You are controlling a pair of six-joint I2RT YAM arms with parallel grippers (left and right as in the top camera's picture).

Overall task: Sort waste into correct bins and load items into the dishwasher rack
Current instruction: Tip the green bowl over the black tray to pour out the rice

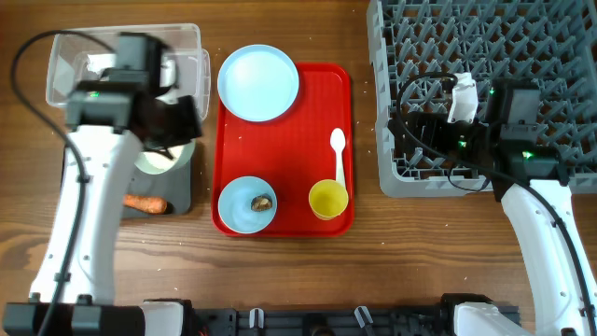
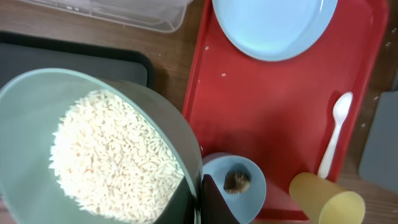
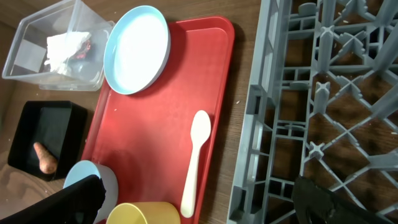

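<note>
My left gripper (image 2: 200, 200) is shut on the rim of the mint green bowl (image 2: 25, 118), which is full of white rice (image 2: 112, 155) and held over the black tray (image 1: 182, 191). The orange carrot piece (image 1: 146, 203) lies in that tray. The clear tub (image 1: 70, 56) holds the white napkin (image 3: 68, 46) and red wrapper (image 3: 85, 53). On the red tray (image 1: 289, 149) are the light blue plate (image 1: 258, 82), white spoon (image 1: 339, 154), yellow cup (image 1: 328, 199) and light blue bowl (image 1: 241, 207) holding the brown lump (image 1: 262, 202). My right gripper (image 3: 196, 208) is open and empty at the left edge of the grey rack (image 1: 485, 84).
The rack's peg grid fills the right side. A strip of bare wood (image 1: 366, 140) separates the red tray from the rack. The clear tub and black tray sit one behind the other left of the red tray.
</note>
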